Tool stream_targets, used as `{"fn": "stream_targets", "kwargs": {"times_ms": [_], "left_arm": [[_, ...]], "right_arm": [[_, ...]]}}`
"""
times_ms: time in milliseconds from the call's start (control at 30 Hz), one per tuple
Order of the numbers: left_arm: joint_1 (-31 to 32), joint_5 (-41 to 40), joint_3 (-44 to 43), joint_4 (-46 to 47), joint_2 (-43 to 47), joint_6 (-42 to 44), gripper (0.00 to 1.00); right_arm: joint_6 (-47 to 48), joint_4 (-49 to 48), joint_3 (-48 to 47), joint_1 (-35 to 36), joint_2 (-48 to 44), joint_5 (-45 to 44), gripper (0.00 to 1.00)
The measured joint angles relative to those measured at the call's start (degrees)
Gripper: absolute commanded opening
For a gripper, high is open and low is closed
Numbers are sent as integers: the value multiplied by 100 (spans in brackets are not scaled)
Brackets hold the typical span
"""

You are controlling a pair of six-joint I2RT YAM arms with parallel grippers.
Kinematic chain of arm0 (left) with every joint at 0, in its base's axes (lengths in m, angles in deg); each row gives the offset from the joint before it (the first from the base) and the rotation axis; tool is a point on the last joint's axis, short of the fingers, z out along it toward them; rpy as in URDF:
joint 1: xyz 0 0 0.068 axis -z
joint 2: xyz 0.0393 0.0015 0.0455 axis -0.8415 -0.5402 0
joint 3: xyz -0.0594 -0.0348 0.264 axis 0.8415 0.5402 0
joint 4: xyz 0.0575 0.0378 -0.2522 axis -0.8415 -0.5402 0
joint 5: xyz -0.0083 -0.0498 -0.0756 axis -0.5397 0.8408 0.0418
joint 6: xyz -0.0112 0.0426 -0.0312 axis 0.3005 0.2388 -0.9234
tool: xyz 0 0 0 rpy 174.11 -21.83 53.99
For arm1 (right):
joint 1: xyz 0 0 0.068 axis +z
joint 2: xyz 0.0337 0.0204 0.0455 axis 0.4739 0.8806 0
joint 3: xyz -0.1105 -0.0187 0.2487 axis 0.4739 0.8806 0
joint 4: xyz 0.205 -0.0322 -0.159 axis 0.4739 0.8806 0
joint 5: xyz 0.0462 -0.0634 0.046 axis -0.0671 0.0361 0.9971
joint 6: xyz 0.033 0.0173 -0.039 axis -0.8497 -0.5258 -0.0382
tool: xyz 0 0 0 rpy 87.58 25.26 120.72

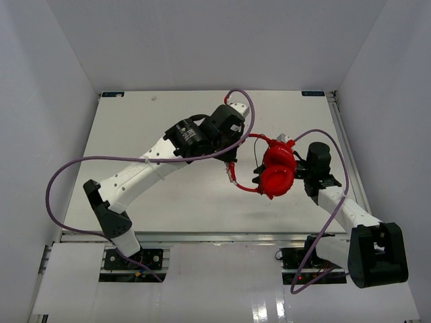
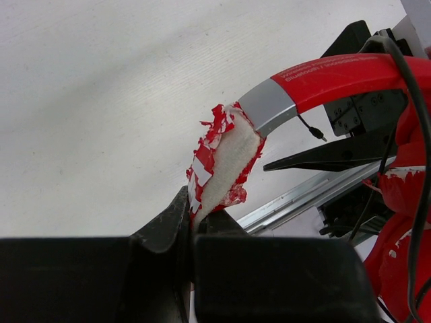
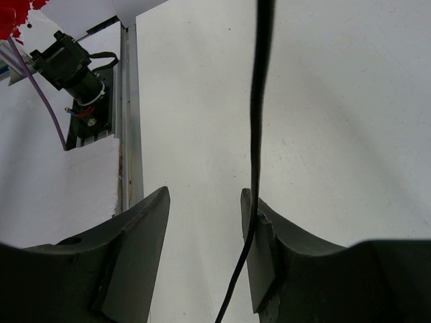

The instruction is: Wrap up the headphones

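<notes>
Nearest the lens, the L tool (image 2: 192, 222) was clamped tight on the headphones (image 1: 277, 171). Its jaws pinched the padded underside of the headband (image 2: 337, 74), where red skin was flaking off pale foam padding (image 2: 225, 161). That foam looked soft and crumbly, so prob. a poor hold: it could squash or shed under load. The silver slider (image 2: 268, 106) just beyond looked hard and would likely give a firmer grip, though smooth and maybe slippery.

The R tool (image 3: 205, 215) stood w/ jaws apart, gripping nothing. The thin black cable (image 3: 258, 101) ran down btwn them and lay against the inner face of one finger, unpinched. It looked limp and light, likely to slide free unless squeezed square across the pads. It should prob. be pulled gently, since the joint at the cup may be fragile.

Further out, the headphones were right of centre above the worktop (image 1: 168, 121), btwn the two tools. The ear cups (image 1: 276, 176) were bunched together just beside the R tool, and the band arched toward the L one. The cups hung clear of the surface. The set looked light overall, w/ a stiff but springy band.

Farthest, the L arm's purple lead (image 1: 244, 97) looped toward the back edge, apart from the black cable.
</notes>
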Motion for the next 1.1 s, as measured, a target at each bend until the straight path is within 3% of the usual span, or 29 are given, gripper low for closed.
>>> {"fn": "stream_targets", "kwargs": {"times_ms": [267,1100], "left_arm": [[0,206,525,176,401,12,0],[-2,226,825,335,932,-67,0]], "right_arm": [[-154,-28,-38,-16,183,68,53],[-531,-266,-210,-44,343,243,8]]}}
